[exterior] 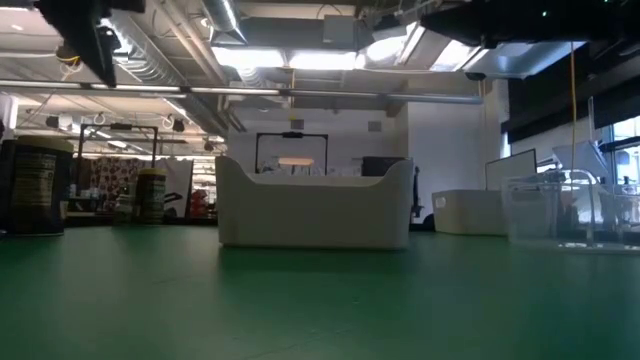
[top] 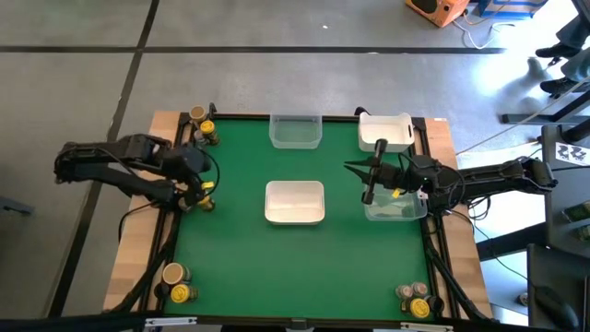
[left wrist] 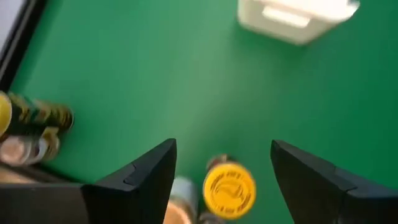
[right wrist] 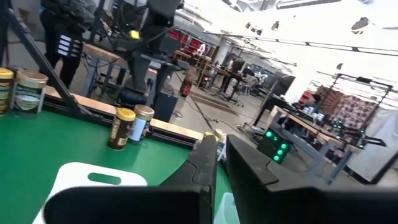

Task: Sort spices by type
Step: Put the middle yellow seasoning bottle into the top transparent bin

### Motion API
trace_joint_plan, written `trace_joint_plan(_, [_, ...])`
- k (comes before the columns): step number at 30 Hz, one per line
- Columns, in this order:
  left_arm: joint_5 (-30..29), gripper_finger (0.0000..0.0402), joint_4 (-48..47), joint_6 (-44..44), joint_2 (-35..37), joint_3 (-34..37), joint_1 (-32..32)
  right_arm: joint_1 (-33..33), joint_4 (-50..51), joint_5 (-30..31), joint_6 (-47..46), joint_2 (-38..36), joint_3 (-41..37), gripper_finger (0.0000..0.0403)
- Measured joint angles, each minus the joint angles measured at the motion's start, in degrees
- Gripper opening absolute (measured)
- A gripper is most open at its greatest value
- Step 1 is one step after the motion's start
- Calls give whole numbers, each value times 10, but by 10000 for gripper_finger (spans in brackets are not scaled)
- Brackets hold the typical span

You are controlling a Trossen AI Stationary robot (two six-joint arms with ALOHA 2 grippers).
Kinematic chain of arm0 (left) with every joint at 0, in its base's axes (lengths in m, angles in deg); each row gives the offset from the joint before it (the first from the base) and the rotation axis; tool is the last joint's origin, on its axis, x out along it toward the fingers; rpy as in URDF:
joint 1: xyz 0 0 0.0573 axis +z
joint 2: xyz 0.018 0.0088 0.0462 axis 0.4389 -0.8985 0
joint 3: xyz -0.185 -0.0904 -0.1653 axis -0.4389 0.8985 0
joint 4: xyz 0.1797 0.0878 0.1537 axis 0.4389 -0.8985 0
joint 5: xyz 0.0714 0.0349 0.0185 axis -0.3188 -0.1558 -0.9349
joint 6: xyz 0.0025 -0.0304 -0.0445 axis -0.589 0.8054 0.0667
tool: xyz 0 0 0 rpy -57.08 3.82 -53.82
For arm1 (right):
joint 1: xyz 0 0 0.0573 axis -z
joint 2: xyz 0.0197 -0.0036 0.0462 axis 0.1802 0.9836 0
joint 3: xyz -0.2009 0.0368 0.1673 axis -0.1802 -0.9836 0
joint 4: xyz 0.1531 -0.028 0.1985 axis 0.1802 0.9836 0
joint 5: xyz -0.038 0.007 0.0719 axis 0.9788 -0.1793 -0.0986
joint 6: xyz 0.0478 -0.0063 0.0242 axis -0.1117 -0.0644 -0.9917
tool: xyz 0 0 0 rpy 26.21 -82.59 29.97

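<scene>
Overhead, spread across a green table (top: 230, 267) with wooden edges: spice jars (top: 205, 132) clustered at the corners, some at the far left corner, two at the near left (top: 177, 283), at least three at the near right (top: 414, 299). Moving over the table's left edge, beside a yellow-capped jar (top: 206, 187): the left gripper (top: 191, 189), fingers (left wrist: 140, 180) spread apart around nothing, hanging above that yellow cap (left wrist: 229, 188) as seen from the left wrist. Partly hidden behind one finger there, a second pale-capped jar (left wrist: 181, 198), cut off by the frame edge; label and contents impossible to make out. Blurred at the side of the same view, two more jars (left wrist: 34, 127) on the mat.

Raised over a clear tub (top: 395, 207) at the right side: the right gripper (top: 371, 181), fingers pressed together, empty. Something yellow glimpsed by its wrist from above, too small to identify. Caught from the right wrist, two jars (right wrist: 130, 127) near the wooden rim, two others (right wrist: 18, 91) cut off at the frame's side, and a person's dark legs (right wrist: 59, 37) in the room beyond.

Centre table: a white tub (top: 295, 202). Along the far edge: another clear tub (top: 295, 130) and a white tub (top: 385, 131). At table height, two jars (exterior: 38, 188) seen dimly against the room, labels unreadable.
</scene>
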Motion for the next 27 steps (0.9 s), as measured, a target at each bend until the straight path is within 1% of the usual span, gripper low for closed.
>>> trace_joint_plan(5, [11, 241, -24, -1, -48, 0, -7, 0, 1, 4, 4, 0, 0, 39])
trace_joint_plan(12, [17, 241, -44, 7, -90, 0, -53, 0, 15, 4, 4, 0, 0, 39])
trace_joint_plan(17, [18, 240, -43, 18, -93, 12, -80, 0, 15, 3, 5, 0, 0, 39])
trace_joint_plan(22, [26, 240, -35, 48, -74, 53, -84, 0, 15, 3, 5, 0, 0, 39])
trace_joint_plan(27, [30, 240, -27, 55, -71, 85, -84, 0, 13, 3, 7, 0, 0, 39])
